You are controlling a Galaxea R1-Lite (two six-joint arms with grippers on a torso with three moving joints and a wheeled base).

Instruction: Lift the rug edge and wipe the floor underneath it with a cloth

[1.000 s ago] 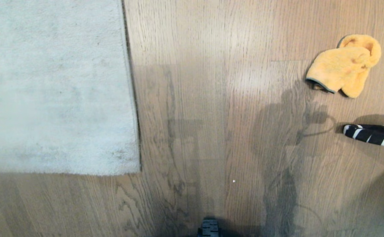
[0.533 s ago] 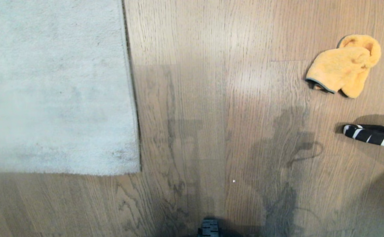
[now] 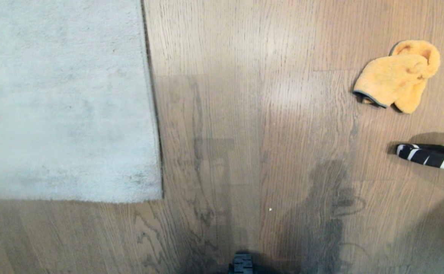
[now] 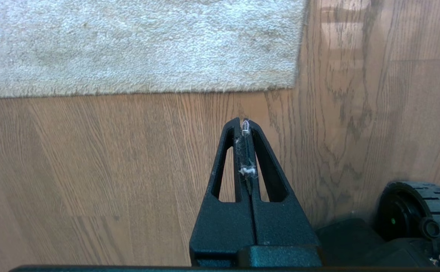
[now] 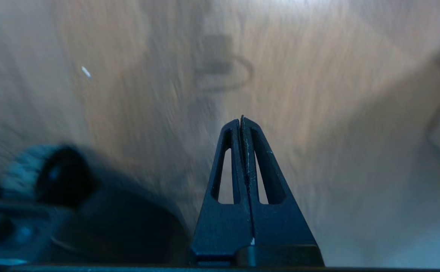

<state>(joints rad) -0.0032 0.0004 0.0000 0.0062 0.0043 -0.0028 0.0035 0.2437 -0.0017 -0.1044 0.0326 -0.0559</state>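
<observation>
Head view, rug edge (image 3: 157, 144) flat on floor (image 3: 245, 114) at left, cloth (image 3: 397, 78) far right, left gripper (image 4: 245, 122) and right gripper (image 5: 241, 120) both pressed closed, empty.

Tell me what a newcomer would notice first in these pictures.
The bright orange-yellow cloth crumpled on the wood floor at the head view's upper right. Next, the pale rug filling the upper left, its corner flat on the floor. A black-and-white striped thing pokes in from the right edge.
</observation>
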